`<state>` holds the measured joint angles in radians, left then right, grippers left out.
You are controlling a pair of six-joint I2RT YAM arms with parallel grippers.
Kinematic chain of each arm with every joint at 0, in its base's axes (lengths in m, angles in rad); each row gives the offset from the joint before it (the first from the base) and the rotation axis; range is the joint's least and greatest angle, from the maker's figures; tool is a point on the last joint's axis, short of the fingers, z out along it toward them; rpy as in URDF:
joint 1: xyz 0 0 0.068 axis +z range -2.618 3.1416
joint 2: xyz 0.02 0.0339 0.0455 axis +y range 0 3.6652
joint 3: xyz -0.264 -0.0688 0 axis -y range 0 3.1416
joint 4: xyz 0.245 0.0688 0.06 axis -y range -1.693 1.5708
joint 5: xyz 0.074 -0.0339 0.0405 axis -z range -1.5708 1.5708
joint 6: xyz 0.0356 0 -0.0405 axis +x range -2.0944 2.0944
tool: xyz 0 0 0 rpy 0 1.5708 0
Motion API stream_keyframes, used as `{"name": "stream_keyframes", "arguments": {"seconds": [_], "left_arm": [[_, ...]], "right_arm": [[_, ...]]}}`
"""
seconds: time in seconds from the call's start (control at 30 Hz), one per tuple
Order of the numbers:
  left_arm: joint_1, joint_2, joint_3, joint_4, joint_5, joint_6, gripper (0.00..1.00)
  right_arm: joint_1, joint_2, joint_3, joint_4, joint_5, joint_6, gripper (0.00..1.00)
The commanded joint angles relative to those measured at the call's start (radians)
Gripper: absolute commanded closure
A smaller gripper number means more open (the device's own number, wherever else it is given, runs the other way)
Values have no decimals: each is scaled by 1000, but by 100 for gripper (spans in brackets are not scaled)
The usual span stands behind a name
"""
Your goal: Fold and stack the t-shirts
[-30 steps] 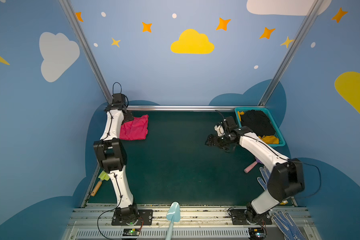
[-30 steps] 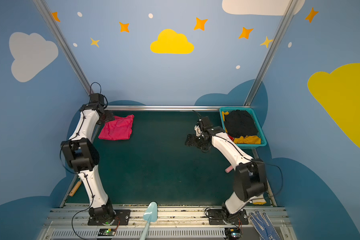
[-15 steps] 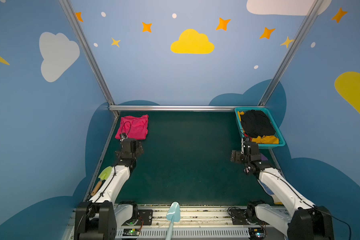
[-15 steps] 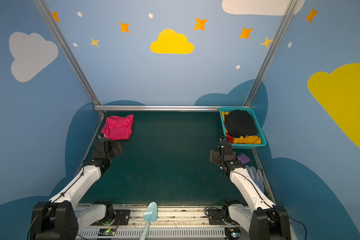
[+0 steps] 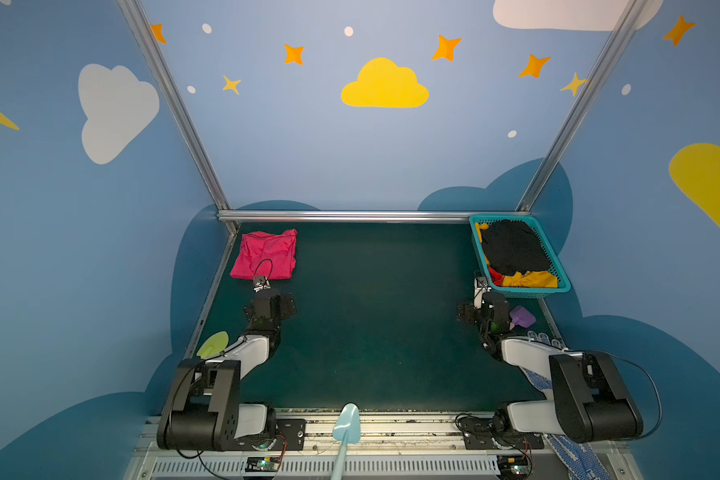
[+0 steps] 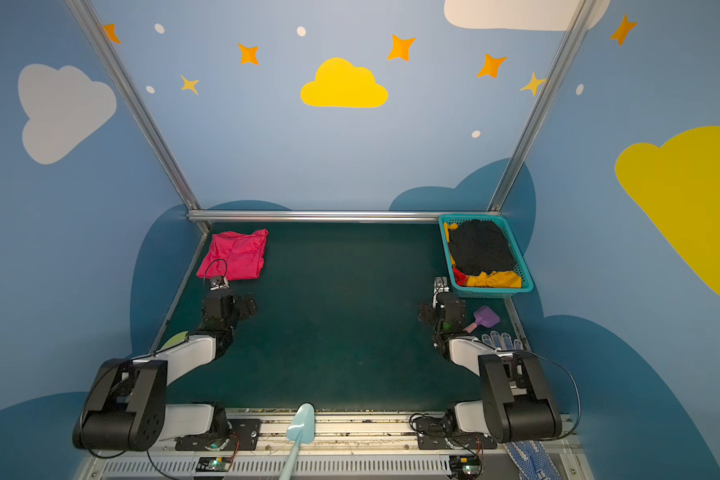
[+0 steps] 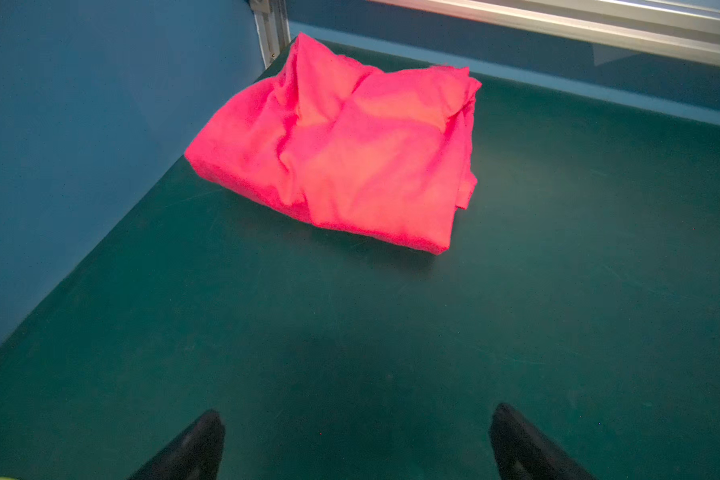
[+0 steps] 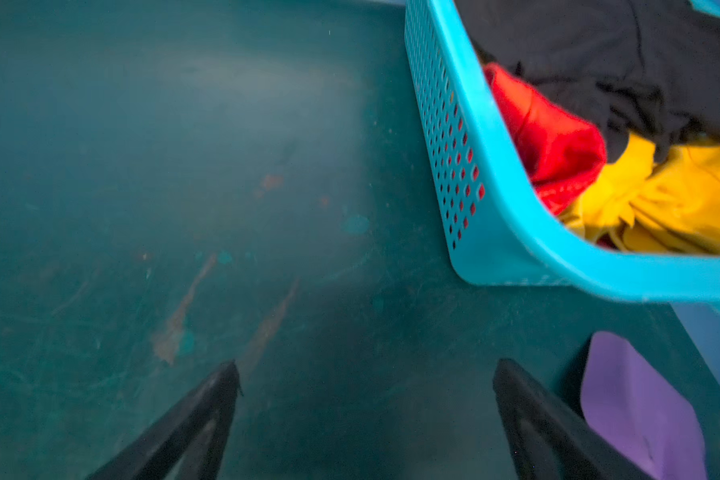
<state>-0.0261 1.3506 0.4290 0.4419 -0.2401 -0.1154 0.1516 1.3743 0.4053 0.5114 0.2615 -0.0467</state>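
So the pink-red t-shirt (image 7: 341, 145) was sitting folded but kinda rumpled on the green surface (image 7: 558, 311). It was straight out ahead of the left fingers (image 7: 200, 440) and well apart from them, tucked into the far corner by the metal frame post. Those fingers were spread wide with nothing between them, just bare mat.

Same deal on the other arm: the right fingers (image 8: 208, 411) were spread apart and empty over the surface. The teal basket (image 8: 495, 199) sat ahead of them and off to their right, near but not touching. It had a black t-shirt (image 8: 599, 62) piled on top, plus a mustard-yellow t-shirt (image 8: 682, 195) and some red cloth (image 8: 558, 153) bunched at the end nearest the fingers. A purple scoop thing (image 8: 641, 407) lay just beside the right-hand one of those fingers.
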Motion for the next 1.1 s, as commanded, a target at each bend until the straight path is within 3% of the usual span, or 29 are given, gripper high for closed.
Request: {"name": "stream_keyframes", "arguments": {"seconds": [0.0, 0.1, 0.17, 0.23, 0.33, 1.07], "left_arm": [[-1, 26, -12, 194, 8, 68, 0], [1, 119, -43, 317, 21, 71, 0], [1, 185, -37, 383, 5, 46, 0], [20, 161, 0, 269, 48, 54, 0], [25, 161, -4, 276, 56, 52, 0], [26, 160, -4, 278, 61, 54, 0]], "right_arm": [[-17, 25, 7, 188, -82, -7, 3], [-21, 104, -30, 338, -78, 3, 3], [-48, 123, -28, 320, -123, 20, 3], [-62, 167, -22, 381, -132, 37, 3], [-84, 145, 2, 291, -166, 51, 3], [-89, 144, 1, 297, -172, 52, 3]]}}
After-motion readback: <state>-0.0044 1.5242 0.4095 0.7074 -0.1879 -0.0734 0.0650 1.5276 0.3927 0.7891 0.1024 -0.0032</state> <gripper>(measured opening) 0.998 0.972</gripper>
